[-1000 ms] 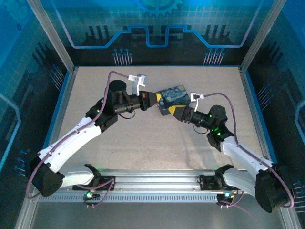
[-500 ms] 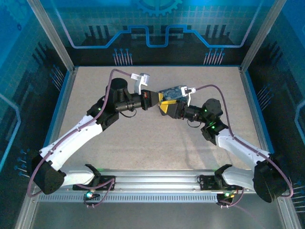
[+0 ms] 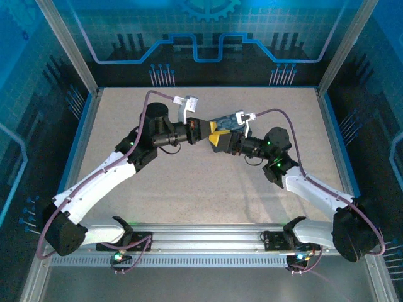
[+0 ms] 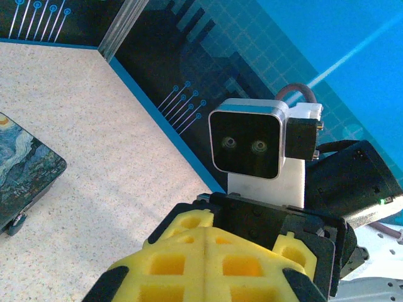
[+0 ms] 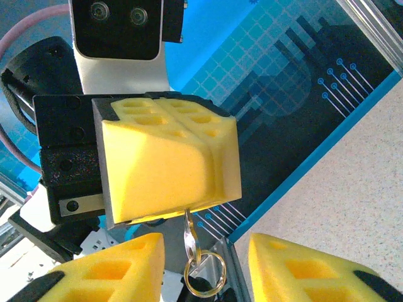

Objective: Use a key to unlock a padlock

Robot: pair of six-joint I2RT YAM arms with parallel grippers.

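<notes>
**Right wrist view.** The right pincer (image 5: 205, 251) is released. Its two yellow foam fingers (image 5: 107, 267) stand apart at the lower edge. Between them hangs a split ring (image 5: 204, 277), touching neither finger. The ring is threaded through the end of the key (image 5: 189, 234), a slender silver piece hanging straight down. Just above the right pincer, the left pincer (image 5: 179, 195) is clenched on the key. Its yellow pads (image 5: 164, 163) are pressed together, and the key's ringed end comes out of the seam at their lower edge. Behind those pads sits the left arm's wrist camera (image 5: 116, 19). The blue patterned enclosure wall (image 5: 296, 69) lies farther back.

**Left wrist view.** The left pincer's own pads meet with no gap at the bottom of the view. Straight ahead of them, the right arm's wrist camera (image 4: 245, 145) looks back. To the left of the pincer and below it, a tin painted with blue-and-yellow swirls (image 4: 25, 173) lies flat on the speckled bench (image 4: 94, 126).

**Top view.** The two pincers meet tip to tip, just on the near side of the tin.
</notes>
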